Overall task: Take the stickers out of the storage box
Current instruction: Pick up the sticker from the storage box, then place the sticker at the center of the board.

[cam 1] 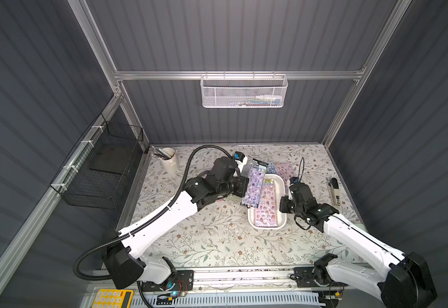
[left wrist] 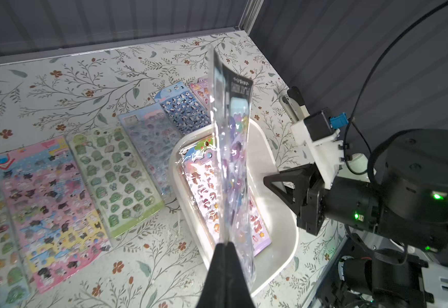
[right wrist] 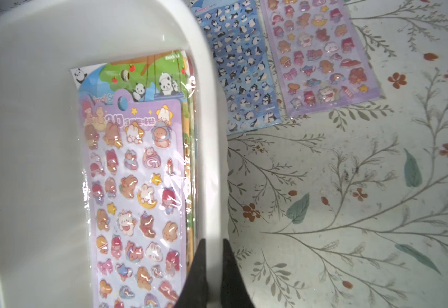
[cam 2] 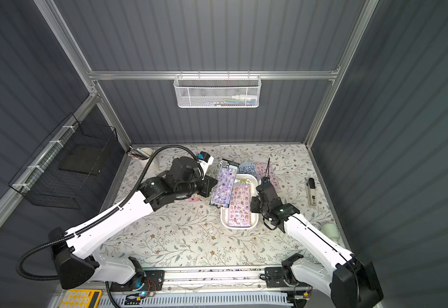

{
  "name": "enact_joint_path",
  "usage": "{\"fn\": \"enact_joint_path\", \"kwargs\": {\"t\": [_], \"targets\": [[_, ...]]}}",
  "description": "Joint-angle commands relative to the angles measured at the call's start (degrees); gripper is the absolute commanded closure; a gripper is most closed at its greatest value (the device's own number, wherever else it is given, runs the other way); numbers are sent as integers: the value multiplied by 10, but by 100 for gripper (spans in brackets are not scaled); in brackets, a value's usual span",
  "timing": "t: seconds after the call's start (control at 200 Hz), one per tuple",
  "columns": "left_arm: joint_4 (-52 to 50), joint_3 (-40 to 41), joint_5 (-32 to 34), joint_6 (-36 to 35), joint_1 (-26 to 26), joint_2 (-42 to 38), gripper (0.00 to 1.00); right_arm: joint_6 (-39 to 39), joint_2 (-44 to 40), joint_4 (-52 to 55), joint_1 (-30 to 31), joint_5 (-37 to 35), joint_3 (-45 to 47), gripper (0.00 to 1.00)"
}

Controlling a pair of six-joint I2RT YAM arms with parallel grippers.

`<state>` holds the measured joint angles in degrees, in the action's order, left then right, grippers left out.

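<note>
Purple sticker sheet (left wrist: 233,160) in left claw (left wrist: 224,244)

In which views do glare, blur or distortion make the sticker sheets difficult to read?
Left wrist view: the purple sheet stands edge-on with its sleeve glinting, and the pink sheet looks soft. Right wrist view: the storage box wall is washed out white. In both top views the printed figures are too small to read.

1. Dark grey ribbed panel walls (cam 1: 244,34) enclose three sides
2. Silver aluminium frame rails (cam 1: 164,75) run along them
3. A white mesh basket (cam 1: 244,92) hangs on the back rail, a black wire basket (cam 1: 102,170) on the side rail
4. A floral print covers the worktop (cam 1: 217,240)
</note>
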<state>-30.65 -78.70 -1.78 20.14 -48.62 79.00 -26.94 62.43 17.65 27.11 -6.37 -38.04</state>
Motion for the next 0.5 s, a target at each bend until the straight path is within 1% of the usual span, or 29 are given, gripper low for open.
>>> {"fn": "enact_joint_path", "kwargs": {"t": [0.0,0.12,0.285,0.395,0.465,0.495], "targets": [[-98,-9,-39,-18,24,-33,100,7,9,-28,0,31,-22,100],[-150,22,-56,-9,74,-63,100,9,12,-37,0,47,-21,100],[-240,68,-41,-16,151,-79,100,7,10,-48,0,70,-15,100],[-270,101,-37,-27,201,-88,100,6,0,-55,0,81,-10,100],[-271,119,-30,-33,227,-92,100,2,-8,-62,0,92,-3,100],[-289,127,-28,-37,239,-91,100,1,-12,-64,0,95,-2,100]]}}
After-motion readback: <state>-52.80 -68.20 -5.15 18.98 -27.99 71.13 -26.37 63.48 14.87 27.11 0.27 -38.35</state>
